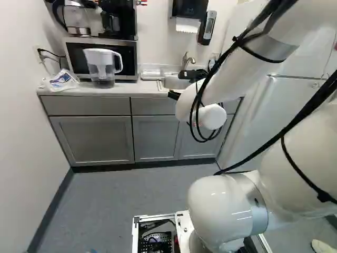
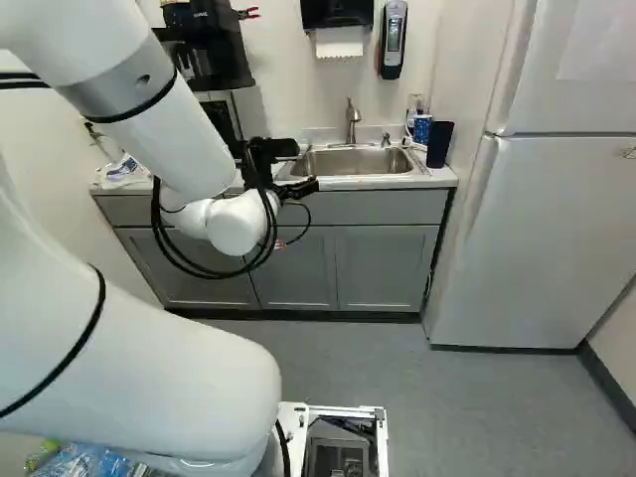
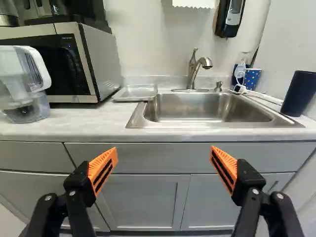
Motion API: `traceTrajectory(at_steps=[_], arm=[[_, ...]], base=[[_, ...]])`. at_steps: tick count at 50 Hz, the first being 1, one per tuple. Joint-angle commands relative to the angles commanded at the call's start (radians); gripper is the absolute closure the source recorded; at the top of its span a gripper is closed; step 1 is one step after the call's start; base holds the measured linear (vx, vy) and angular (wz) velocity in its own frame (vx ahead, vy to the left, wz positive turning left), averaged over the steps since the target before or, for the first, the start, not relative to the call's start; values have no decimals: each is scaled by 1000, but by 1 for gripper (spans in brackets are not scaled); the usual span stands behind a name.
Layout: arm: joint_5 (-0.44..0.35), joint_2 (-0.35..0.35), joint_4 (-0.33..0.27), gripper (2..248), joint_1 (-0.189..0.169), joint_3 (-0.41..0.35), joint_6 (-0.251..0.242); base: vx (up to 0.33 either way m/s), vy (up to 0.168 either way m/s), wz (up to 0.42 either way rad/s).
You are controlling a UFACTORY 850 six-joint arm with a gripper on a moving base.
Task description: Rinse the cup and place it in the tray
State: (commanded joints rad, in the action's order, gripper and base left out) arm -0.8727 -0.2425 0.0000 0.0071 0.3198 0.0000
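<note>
My gripper [image 2: 304, 169] reaches toward the counter from the arm, in front of the sink's near side. In the wrist view the gripper [image 3: 164, 154] stands wide open, its orange pads far apart and nothing between them. A plain dark blue cup [image 3: 299, 93] stands on the counter to the right of the sink, beside the fridge. Behind it is a blue cup with white dots [image 3: 251, 77], partly hidden by a bottle. The clear shallow tray [image 3: 136, 93] lies left of the sink [image 3: 192, 106], by the microwave; its inside shows no cup. The faucet [image 3: 195, 69] rises behind the basin.
A microwave [image 1: 126, 52] and a water pitcher [image 1: 101, 66] stand on the counter's left part, with a white packet [image 1: 63, 79] beside them. Grey cabinets [image 1: 95, 139] front the counter. A white fridge [image 2: 542, 238] closes off the right side. A paper towel dispenser hangs above.
</note>
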Motion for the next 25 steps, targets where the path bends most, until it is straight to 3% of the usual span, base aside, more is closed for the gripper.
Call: traceTrajectory(at_steps=[25], arm=[[28, 19, 0, 3, 11, 75, 0]], base=[[0, 0, 0]])
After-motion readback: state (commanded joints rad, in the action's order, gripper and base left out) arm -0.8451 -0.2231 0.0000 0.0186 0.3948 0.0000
